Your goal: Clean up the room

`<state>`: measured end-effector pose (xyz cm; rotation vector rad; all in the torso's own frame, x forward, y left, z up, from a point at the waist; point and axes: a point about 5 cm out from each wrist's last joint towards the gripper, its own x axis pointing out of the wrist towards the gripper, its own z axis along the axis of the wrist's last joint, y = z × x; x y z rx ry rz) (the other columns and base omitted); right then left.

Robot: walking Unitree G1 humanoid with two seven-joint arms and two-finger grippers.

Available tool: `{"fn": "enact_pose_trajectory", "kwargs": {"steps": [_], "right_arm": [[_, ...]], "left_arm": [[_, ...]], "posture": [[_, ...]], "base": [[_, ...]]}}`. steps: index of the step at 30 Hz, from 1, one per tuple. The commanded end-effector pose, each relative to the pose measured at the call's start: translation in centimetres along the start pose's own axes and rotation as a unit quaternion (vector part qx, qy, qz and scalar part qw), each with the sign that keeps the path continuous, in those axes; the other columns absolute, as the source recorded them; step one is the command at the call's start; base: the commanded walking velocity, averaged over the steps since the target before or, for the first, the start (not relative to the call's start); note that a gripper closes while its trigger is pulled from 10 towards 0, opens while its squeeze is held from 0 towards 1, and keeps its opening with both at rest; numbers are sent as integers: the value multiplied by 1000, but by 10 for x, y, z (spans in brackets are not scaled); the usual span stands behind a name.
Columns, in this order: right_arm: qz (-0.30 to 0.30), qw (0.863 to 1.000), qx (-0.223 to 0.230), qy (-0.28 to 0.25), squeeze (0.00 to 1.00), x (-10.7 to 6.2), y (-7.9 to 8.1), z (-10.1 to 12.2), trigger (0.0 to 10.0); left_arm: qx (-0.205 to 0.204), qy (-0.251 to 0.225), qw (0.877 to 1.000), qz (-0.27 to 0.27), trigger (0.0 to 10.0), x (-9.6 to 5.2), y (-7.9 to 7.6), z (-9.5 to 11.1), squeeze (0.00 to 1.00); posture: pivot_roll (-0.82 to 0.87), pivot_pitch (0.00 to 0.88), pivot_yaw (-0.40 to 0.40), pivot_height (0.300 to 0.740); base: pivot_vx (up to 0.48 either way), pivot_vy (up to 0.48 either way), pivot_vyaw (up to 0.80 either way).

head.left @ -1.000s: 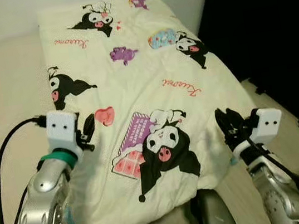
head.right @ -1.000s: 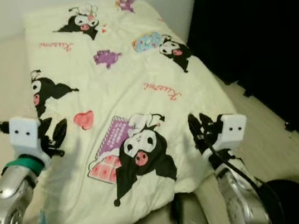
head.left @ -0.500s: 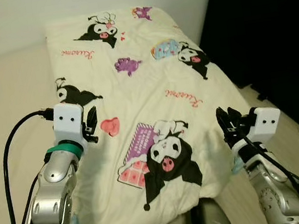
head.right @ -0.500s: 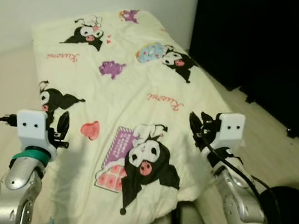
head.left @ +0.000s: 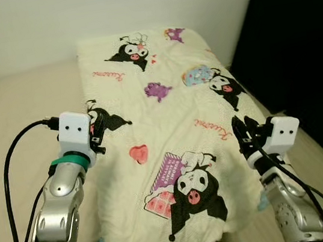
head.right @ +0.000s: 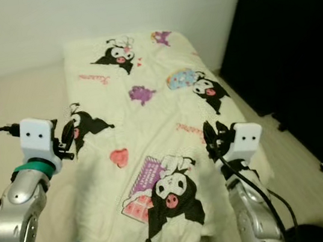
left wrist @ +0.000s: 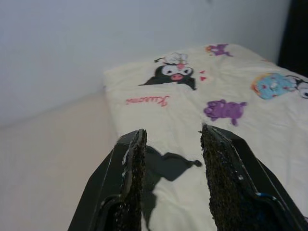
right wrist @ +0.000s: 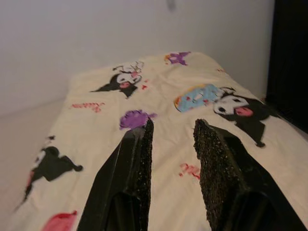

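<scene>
The left pincer (head.left: 97,129) hovers with its fingers apart over the left edge of the blanket (head.left: 168,126), holding nothing. The right pincer (head.left: 244,135) hangs over the blanket's right edge, its fingers also apart and empty. Set one to each side, the two look placed to take the cloth by both edges together, though that is a judgement from their stance.

The blanket, cream with black cartoon figures, a pink heart and purple and blue patches, lies spread flat along the bed (head.left: 9,119), running from the near edge to the far white wall (head.left: 43,23). Its left border rests on the bare pale mattress, while its right side reaches the bed's right edge beside a dark space. Spread this way it would fit either a bed already made or a cover waiting to be folded.
</scene>
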<state>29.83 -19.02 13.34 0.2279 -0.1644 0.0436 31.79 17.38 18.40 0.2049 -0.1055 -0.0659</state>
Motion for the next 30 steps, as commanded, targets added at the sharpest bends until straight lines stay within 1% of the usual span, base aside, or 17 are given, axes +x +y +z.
{"fn": "enact_pose_trajectory", "kwargs": {"steps": [1,10,18,21,30], "right_arm": [[-8,1000,-1,10,0,-3,-3,-6,10000],[-13,1000,-2,12,0,-4,-4,-7,10000],[-16,1000,-8,16,0,-1,-3,-9,10000],[-13,1000,-8,15,0,-1,-1,-9,10000],[-14,1000,-6,17,0,-3,-1,-11,10000]], "left_arm": [[7,7,1000,1,10000,-2,0,-5,0],[13,12,1000,-2,10000,-3,-1,-10,0],[15,18,1000,1,10000,-3,0,-14,0],[13,19,1000,1,10000,-3,-1,-15,0],[4,18,1000,-1,10000,-5,-3,-16,0]], "posture": [[-16,64,43,708],[-15,66,44,740],[-9,64,43,740],[-9,69,42,740],[-12,82,44,740]], "base": [[0,0,0],[0,0,0],[0,0,0],[0,0,0],[0,0,0]]}}
